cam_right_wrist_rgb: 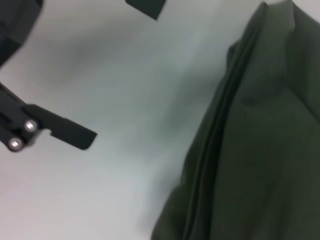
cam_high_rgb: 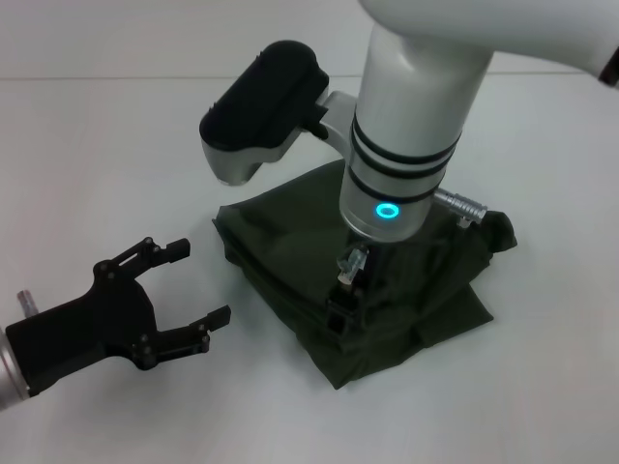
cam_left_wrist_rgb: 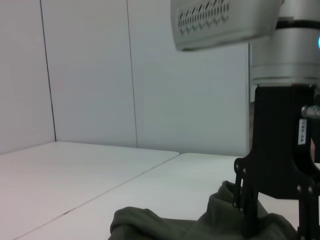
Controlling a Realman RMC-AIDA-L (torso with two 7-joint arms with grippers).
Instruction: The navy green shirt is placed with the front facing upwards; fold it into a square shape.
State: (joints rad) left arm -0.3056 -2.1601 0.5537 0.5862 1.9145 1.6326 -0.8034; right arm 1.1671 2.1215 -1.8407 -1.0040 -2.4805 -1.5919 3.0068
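The navy green shirt (cam_high_rgb: 416, 290) lies folded into a rough square bundle in the middle of the white table (cam_high_rgb: 97, 145). No lettering or collar shows. My right gripper (cam_high_rgb: 340, 311) points straight down onto the shirt's near-left part, its fingers spread and their tips above the cloth. The left wrist view shows it from the side (cam_left_wrist_rgb: 275, 225), with the shirt (cam_left_wrist_rgb: 165, 225) under it. My left gripper (cam_high_rgb: 201, 283) is open and empty, low over the table to the left of the shirt and apart from it. The right wrist view shows the shirt's layered edge (cam_right_wrist_rgb: 265, 140) and a left fingertip (cam_right_wrist_rgb: 65, 132).
The right arm's white forearm (cam_high_rgb: 416, 116) and black wrist housing (cam_high_rgb: 261, 97) hang over the far part of the shirt and hide it. A white wall (cam_left_wrist_rgb: 90, 70) stands beyond the table.
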